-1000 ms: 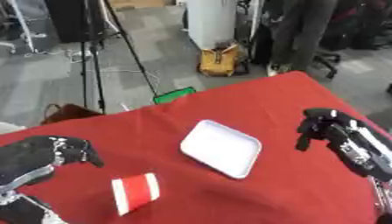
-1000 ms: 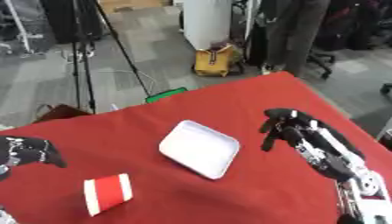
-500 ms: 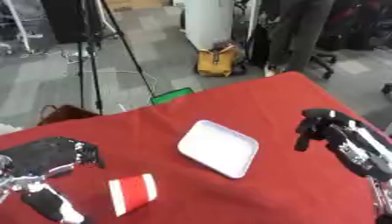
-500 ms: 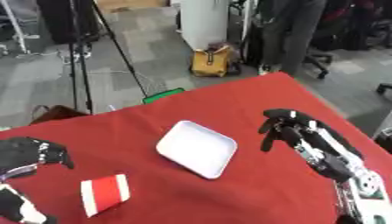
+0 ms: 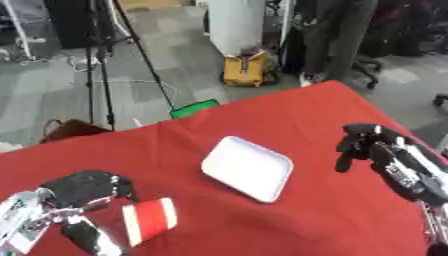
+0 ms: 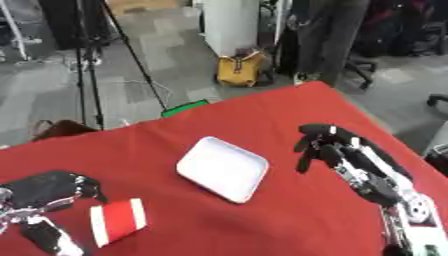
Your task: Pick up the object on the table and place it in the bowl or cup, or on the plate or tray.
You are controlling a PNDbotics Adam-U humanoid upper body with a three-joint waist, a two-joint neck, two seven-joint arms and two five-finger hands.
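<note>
Left eye view: red paper cup with white rim (image 5: 147, 220) lies toppled on the red-clothed surface (image 5: 289, 117), lower-left of the white rectangular plastic tray (image 5: 248, 167). Left hand (image 5: 83, 189), fingers curled empty, beside the cup, apparently approaching.

Right eye view: right hand (image 6: 321, 144), right of the tray, fingers curled downward, empty, seemingly idle.

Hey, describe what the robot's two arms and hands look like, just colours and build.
Both are dark mechanical hands. The right hand is black, on a forearm of black and silver-grey segments. The left hand is a black, bulky shape, with silver metal parts on its wrist.

red table (image 5: 289, 115) | white tray (image 5: 248, 168) centre | red cup (image 5: 146, 221) lying front-left
</note>
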